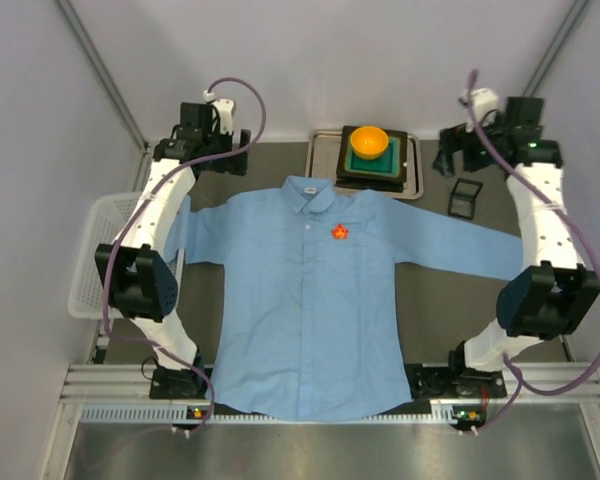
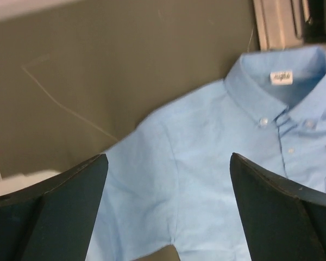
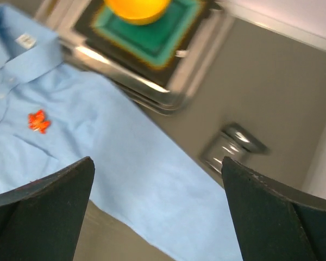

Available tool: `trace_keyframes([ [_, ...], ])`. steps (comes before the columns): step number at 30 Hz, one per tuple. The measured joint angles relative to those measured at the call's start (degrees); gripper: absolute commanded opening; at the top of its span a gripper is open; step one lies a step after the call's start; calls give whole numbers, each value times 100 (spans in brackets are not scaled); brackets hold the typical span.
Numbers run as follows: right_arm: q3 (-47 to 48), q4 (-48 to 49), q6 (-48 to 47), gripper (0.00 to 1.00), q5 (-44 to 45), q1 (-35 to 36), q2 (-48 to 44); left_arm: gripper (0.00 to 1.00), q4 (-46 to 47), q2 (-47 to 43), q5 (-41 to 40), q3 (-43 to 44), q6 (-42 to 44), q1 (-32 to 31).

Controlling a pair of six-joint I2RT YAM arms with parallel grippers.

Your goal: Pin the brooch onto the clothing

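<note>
While both arms stand drawn back to the far corners of the worktop (image 1: 450, 300), the clothing (image 1: 305, 300) lies flat, front up, collar toward the tray (image 1: 413, 170). The brooch (image 1: 339, 232) sits on the chest, just beside the placket and below the collar.

Left jaws: spread, nothing between them, over the shoulder seam in the wrist view. Right jaws: spread, empty, above the sleeve.

Judgement: task looks at or near its end. Cannot tell whether the pin is through the cloth or only resting on it; too small in every view.

Risks:
- If unfastened, any tug on the fabric could slide or tip the brooch off.
- The right arm (image 1: 540, 215) is close to the outstretched sleeve; a low sweep could catch it and drag the clothing.
- A re-grasp of so small a pin could pinch cloth as well and wrinkle the chest.
</note>
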Motion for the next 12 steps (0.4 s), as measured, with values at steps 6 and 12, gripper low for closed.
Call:
trace_keyframes([
  [6, -2691, 634, -372, 99, 402, 1648, -778, 99, 61, -868, 13, -1980, -155, 2],
  [12, -4214, 872, -334, 99, 562, 1945, -1563, 99, 142, -1392, 85, -3357, -481, -4],
])
